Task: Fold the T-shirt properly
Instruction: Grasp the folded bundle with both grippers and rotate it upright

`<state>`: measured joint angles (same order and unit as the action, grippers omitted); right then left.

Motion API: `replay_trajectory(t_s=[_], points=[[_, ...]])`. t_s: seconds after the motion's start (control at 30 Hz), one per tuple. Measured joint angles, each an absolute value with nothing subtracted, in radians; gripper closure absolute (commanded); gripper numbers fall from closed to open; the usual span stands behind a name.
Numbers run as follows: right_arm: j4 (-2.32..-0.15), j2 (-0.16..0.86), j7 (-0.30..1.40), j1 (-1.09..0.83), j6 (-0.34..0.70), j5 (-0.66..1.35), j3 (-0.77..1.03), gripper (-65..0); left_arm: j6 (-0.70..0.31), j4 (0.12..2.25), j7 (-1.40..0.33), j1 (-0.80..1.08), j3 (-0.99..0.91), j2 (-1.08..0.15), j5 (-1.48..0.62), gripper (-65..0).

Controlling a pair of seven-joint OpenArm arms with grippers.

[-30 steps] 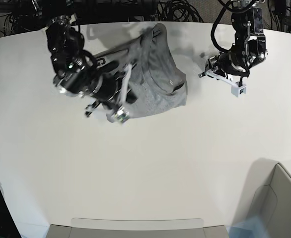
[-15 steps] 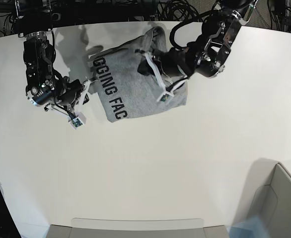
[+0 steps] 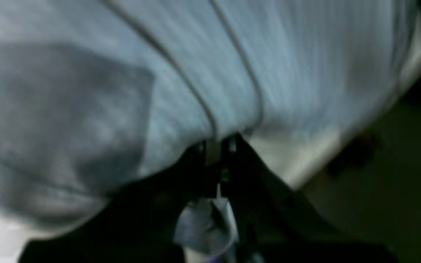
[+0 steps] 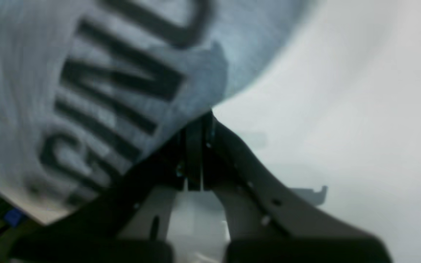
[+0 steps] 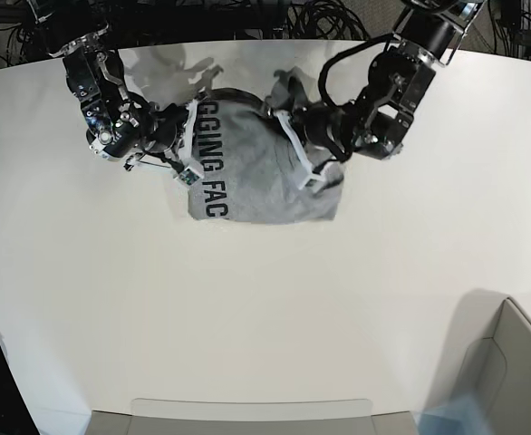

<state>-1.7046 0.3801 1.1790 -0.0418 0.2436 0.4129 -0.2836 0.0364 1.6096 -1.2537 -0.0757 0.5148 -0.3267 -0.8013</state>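
**Fig.: Both arms holding up the T-shirt, mid-fold, near the table's far edge**

**Base view.** The T-shirt is being held up by its far side between both grippers near the table's far edge, about mid-width, lettering strip showing along its left side. Compared w/ half a second ago, the cloth is now looking tidier and more rectangular, and both arms are sitting closer in: the right gripper is now touching the lettered edge, the left gripper is holding the cloth up at the opposite edge. Judgement: a fold pass is being completed or the edges squared; several layers are already stacked, so the task is looking well along, though the far end is still bunching up.

**Left wrist view.** Blurred. The left gripper is pinching grey fabric w/ its jaws closed on a hem line; seams are running away from the tips.

**Right wrist view.** The right gripper is showing its jaws pressed together at the cloth's lettered border; whether fabric is actually caught between them can't be told from here.

**Surroundings.** A grey bin is sitting at the near right corner, and a flat tray edge along the near edge; both well apart from the work. Cables are hanging beyond the far edge. Nothing is blocking the arms.
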Motion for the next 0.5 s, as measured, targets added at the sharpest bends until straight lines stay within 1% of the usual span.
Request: replay_trajectory(t_s=[0.13, 0.2, 0.3, 0.33, 0.4, 0.5], points=[[-1.782, 0.376, 1.195, -0.07, 0.244, 0.421, -0.448, 0.0, 0.054, 1.596, -1.256, -0.126, 0.358, -0.341, -0.742, 0.0], [-1.804, 0.363, 1.196, -0.072, 0.249, 0.44, -0.526, 0.0, 0.056, 1.594, -1.246, -0.167, 0.3, -0.326, -0.737, 0.0], [-1.845, 0.364, 1.197, -0.069, 0.247, 0.426, -0.545, 0.0, 0.055, 1.575, -1.211, -0.236, 0.261, -0.281, -0.743, 0.0], [-1.871, 0.374, 1.201, -0.064, 0.247, 0.415, -0.536, 0.0, 0.055, 1.57, -1.211, -0.254, 0.258, -0.264, -0.748, 0.0], [-1.928, 0.379, 1.205, -0.072, 0.246, 0.422, -0.462, 0.0, 0.05, 1.571, -1.221, -0.263, 0.234, -0.24, -0.765, 0.0], [-1.979, 0.358, 1.192, -0.098, 0.246, 0.435, -0.258, 0.0, 0.048, 1.571, -1.232, -0.254, 0.184, -0.231, -0.764, 0.0]])
